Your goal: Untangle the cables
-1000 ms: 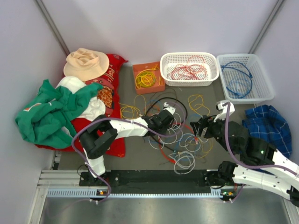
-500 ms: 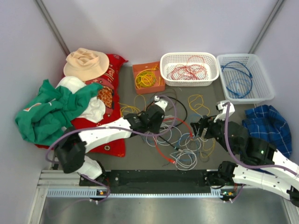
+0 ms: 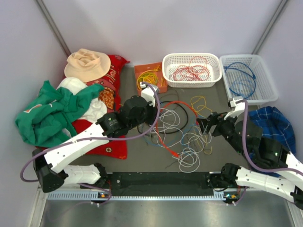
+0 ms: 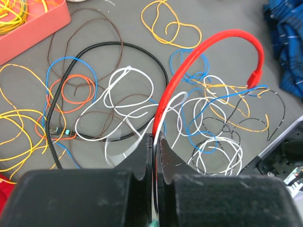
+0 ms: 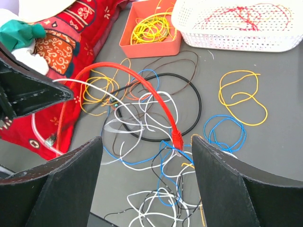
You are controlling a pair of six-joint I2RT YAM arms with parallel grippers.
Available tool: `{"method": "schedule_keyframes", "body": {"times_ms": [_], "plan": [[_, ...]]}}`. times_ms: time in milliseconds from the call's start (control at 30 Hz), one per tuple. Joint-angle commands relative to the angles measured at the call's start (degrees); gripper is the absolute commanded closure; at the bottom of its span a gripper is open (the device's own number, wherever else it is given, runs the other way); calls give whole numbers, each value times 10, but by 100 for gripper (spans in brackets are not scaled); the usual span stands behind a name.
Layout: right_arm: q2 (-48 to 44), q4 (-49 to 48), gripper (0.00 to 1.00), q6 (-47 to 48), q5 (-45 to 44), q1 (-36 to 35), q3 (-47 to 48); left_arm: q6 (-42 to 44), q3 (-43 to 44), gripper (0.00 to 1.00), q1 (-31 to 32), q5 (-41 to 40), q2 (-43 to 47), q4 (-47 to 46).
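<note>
Holding a red cable (image 4: 213, 40) pinched between closed jaws: left gripper (image 4: 154, 137), over the left part of the heap. A white strand runs into the same pinch; whether it is gripped cannot be told.

Red cable: arches up off the table, its plug (image 5: 176, 139) hanging above blue and white loops.

Right gripper (image 5: 147, 139): jaws wide apart, holding nothing, above the right side of the heap.

Cables (image 3: 182, 137): loose tangle of white, blue, yellow and black wire at mid-table, between the arms. Black loop (image 4: 142, 49) on its far side; yellow loop (image 5: 239, 97) apart, far right.

Far edge, left to right: orange tray (image 3: 142, 71) with yellow wire, white basket (image 3: 191, 56) with red wire, second basket (image 3: 241, 57) with blue wire.

Left: clothes pile (image 3: 47, 113). Right: plaid cloth (image 3: 270, 123).
</note>
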State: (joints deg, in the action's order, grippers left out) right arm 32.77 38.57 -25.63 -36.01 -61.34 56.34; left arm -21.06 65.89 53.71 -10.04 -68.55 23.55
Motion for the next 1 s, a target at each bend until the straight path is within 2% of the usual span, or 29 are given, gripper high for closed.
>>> {"method": "schedule_keyframes", "body": {"times_ms": [0, 133, 333, 500, 600, 700, 733, 800, 833, 900, 933, 967], "plan": [[8, -32, 25, 28, 9, -7, 22, 3, 7, 100, -4, 32, 29, -35], [49, -62, 25, 75, 25, -7, 39, 11, 1, 100, -5, 50, 38, -42], [162, -114, 25, 173, 42, 6, 70, 29, 0, 100, -4, 78, 39, -45], [253, -104, 26, 188, 103, 67, 115, 37, 4, 100, -4, 83, 33, -39], [272, -113, 28, 201, 108, 73, 120, 39, 3, 100, -4, 82, 34, -38], [295, -107, 39, 201, 103, 81, 127, 41, 1, 100, -4, 83, 36, -36], [299, -107, 51, 198, 101, 81, 127, 43, 1, 100, -4, 83, 35, -36], [295, -111, 67, 195, 94, 81, 125, 42, 1, 100, -4, 81, 36, -36], [284, -121, 82, 191, 94, 81, 123, 42, 1, 100, -4, 78, 36, -33], [274, -124, 97, 189, 86, 82, 127, 39, -1, 100, -4, 63, 36, -30], [271, -121, 100, 185, 81, 82, 132, 35, -1, 98, -5, 57, 35, -28], [268, -113, 100, 185, 75, 81, 138, 32, -4, 86, -4, 49, 34, -24]]}}
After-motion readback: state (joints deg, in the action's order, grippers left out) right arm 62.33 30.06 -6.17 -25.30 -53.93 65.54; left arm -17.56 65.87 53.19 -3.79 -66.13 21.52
